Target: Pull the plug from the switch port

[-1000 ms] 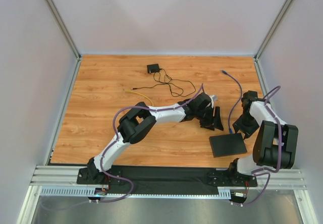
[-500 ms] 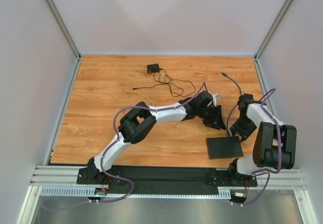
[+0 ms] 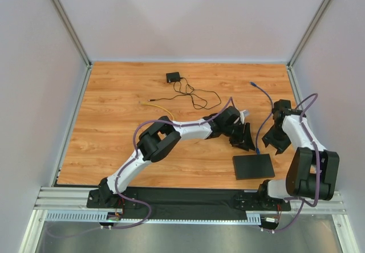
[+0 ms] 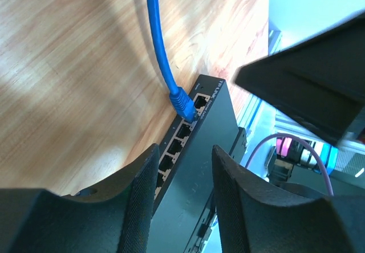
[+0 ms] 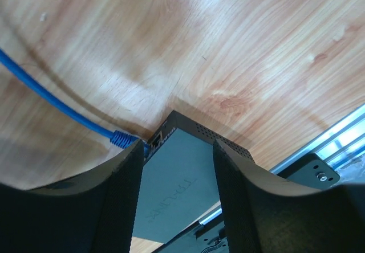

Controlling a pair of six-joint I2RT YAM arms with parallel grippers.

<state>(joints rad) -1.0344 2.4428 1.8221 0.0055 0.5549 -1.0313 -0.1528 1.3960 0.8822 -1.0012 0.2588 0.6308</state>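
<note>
Flat matte black rectangular switch box: lies square to the near edge of the wooden surface now, no longer skewed, and slightly further left. Left hand: sits closer to the box. Right hand: slightly higher.

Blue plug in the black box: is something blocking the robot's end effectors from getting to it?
Nothing visible does. The blue plug is plugged into the switch edge, just ahead of the left end effector, whose jaws are open. The right end effector hangs close beside it, also open.
</note>
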